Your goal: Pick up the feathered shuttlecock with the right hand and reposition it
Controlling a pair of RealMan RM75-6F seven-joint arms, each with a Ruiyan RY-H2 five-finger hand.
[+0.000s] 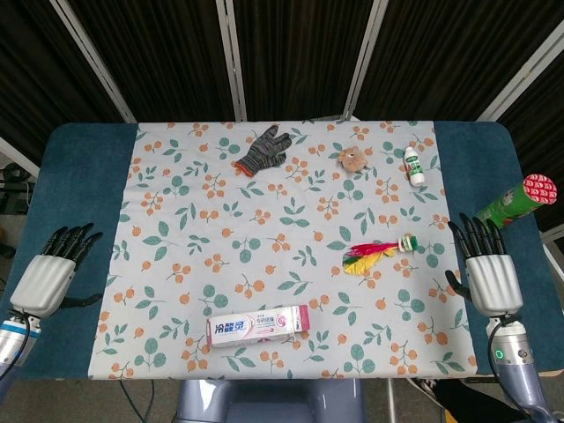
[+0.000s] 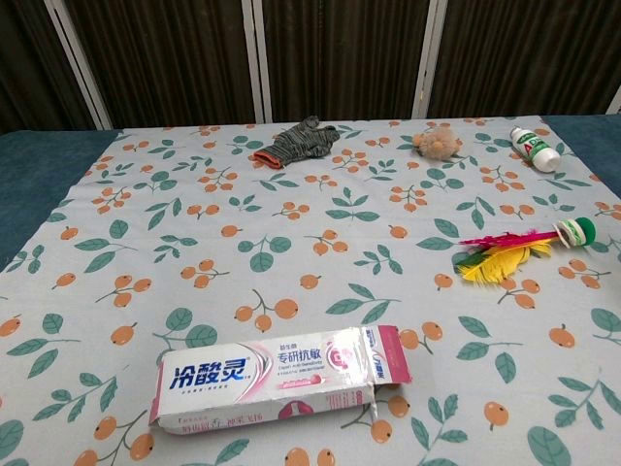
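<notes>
The feathered shuttlecock lies on its side on the floral cloth, right of centre, with red, yellow and green feathers pointing left and its green-and-white base to the right. The chest view shows the shuttlecock at the right edge. My right hand is held above the blue table edge, to the right of the shuttlecock and apart from it, fingers spread and empty. Above the left table edge my left hand hovers open and empty. Neither hand appears in the chest view.
A toothpaste box lies near the front. At the back sit a grey glove, a small brown plush and a white bottle. A green can with a red top lies just beyond my right hand.
</notes>
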